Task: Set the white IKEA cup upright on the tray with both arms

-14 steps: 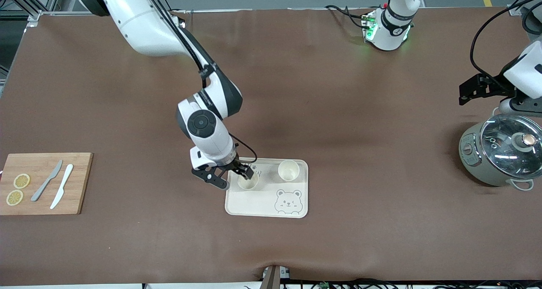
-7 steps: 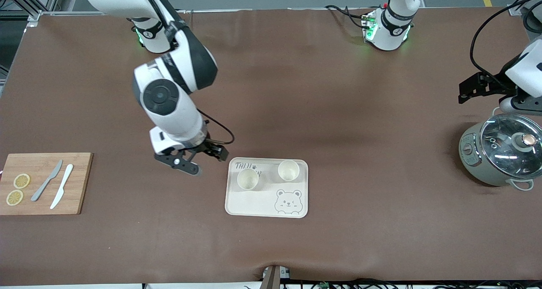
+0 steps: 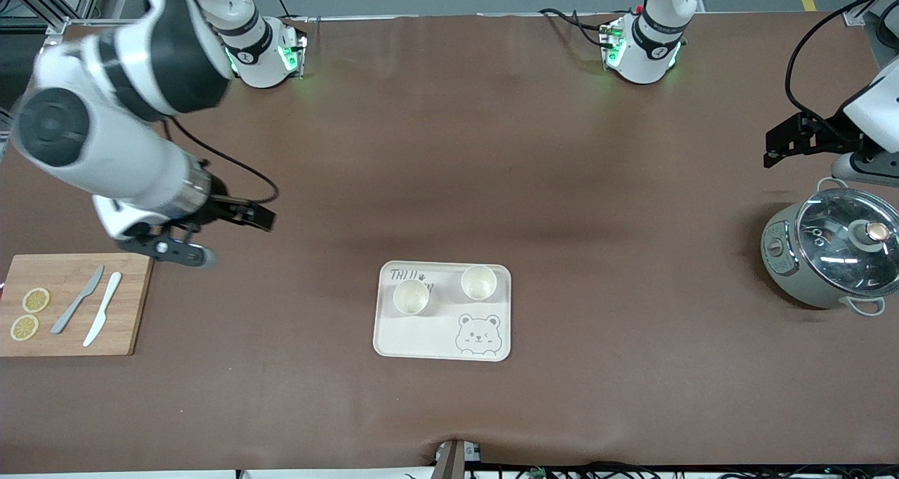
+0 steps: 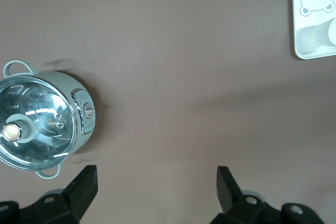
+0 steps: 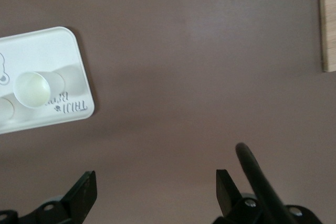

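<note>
Two white cups stand upright on the tray [image 3: 442, 338], one [image 3: 411, 298] toward the right arm's end, the other [image 3: 479, 282] beside it toward the left arm's end, a clear gap between them. The right gripper [image 3: 211, 237] hangs over bare table near the cutting board [image 3: 130, 303], jaws spread wide with nothing between them, the tray well clear of its fingertips. The left gripper [image 3: 793, 138] waits above the table close to the pot [image 3: 832, 258], jaws parted and empty too. The job looks done, so the risk lies in the retreat: a low swing by the right gripper could clip the board or the knives [image 3: 91, 307] on it, and the left could knock the pot's glass lid [image 3: 853, 240].
</note>
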